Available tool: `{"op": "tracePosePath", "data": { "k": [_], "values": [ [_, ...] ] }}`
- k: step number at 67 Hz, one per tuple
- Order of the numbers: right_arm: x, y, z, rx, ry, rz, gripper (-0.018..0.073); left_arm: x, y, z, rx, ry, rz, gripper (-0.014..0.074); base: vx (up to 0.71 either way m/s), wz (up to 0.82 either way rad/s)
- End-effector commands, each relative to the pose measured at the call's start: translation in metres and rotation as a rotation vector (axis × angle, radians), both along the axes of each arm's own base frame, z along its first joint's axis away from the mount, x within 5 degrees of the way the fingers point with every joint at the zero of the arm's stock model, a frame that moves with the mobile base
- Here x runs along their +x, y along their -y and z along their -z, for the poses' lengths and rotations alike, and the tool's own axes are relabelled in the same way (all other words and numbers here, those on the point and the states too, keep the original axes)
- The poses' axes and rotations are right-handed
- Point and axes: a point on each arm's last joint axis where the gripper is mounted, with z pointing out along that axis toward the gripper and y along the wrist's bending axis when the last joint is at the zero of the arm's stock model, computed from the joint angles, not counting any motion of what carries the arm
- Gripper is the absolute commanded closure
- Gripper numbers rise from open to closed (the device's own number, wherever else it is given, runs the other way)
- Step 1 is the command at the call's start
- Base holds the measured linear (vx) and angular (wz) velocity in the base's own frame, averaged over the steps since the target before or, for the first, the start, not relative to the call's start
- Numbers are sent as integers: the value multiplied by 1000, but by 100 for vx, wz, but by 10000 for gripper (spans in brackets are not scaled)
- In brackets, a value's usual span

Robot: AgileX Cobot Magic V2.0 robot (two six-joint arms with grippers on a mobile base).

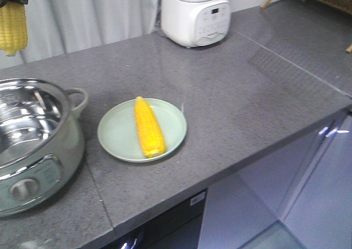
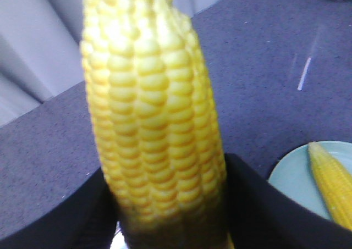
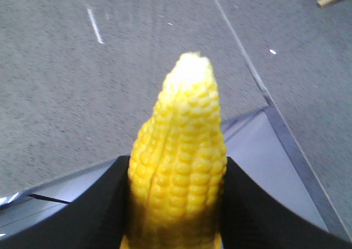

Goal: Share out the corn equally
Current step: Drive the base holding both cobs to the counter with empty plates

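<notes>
Left pincer [image 2: 170, 210] was clenched on a corn cob [image 2: 148, 111], its black fingers [image 2: 275, 210] pressing the cob's 2 sides. In the front view that cob hung high at the left, above the grey table [image 1: 247, 95]. My right pincer [image 3: 176, 205] gripped a 2nd cob [image 3: 179, 150] the same way, tip pointing away from the camera, with the table's edge beneath it. A 3rd cob [image 1: 148, 127] lay alone along the middle of a pale green plate [image 1: 113, 133]. Near the plate, to its left, stood a steel pot [image 1: 33, 144]. A white cooker [image 1: 195, 12] stood well back.
</notes>
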Motion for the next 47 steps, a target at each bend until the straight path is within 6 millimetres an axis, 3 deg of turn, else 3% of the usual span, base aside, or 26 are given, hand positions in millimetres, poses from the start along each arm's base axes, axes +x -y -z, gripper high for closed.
{"op": "tracePosePath", "data": {
  "k": [1, 47],
  "values": [
    [-13, -2, -16, -14, 56, -4, 554, -16, -6, -23, -17, 105, -3, 450, 0, -37],
    [-13, -2, -16, -14, 56, -4, 554, -16, -6, -23, -17, 105, -3, 450, 0, -41]
  ]
}}
